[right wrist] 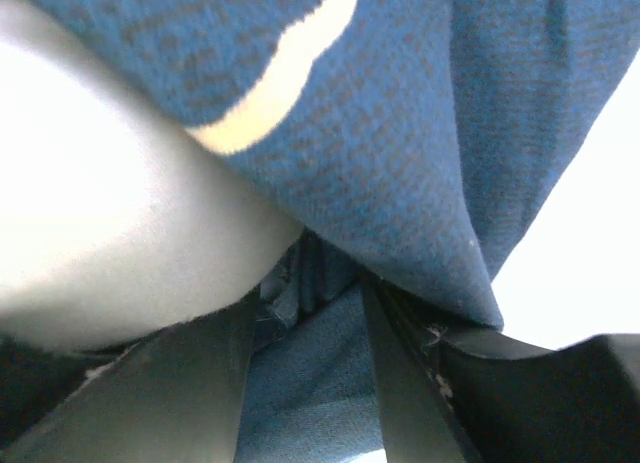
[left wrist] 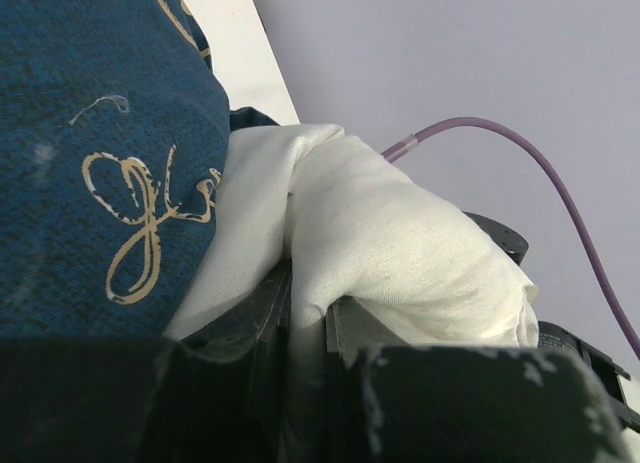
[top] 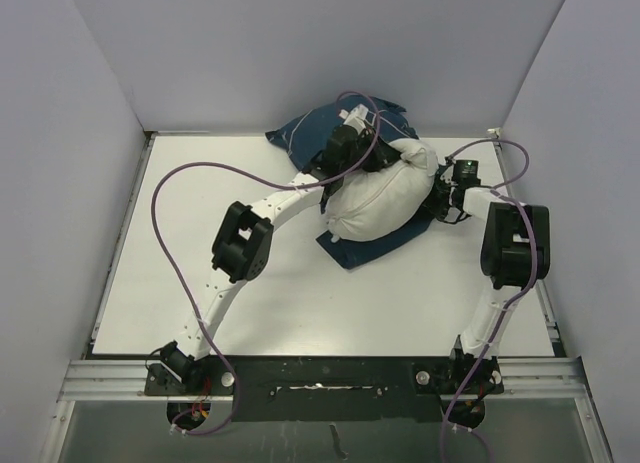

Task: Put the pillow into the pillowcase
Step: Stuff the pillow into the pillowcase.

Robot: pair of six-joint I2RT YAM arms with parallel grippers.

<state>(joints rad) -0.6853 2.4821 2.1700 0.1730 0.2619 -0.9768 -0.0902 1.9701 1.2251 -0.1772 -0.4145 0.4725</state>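
LEFT: left gripper [left wrist: 310,318] clamped on pillow [top: 385,198] pucker; a thin pinch may slip | RIGHT: right gripper [right wrist: 315,293] jaws parted, pillowcase [top: 300,133] cloth loose between; the mouth could fall shut | CASE: nothing visibly inside; pillow lies on top, far mid-table

At the table's [top: 200,243] far middle, pillow [top: 385,198] atop pillowcase [top: 350,251].

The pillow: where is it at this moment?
Top view: the pillow lies just right of centre toward the table's far edge, on top of the pillowcase.
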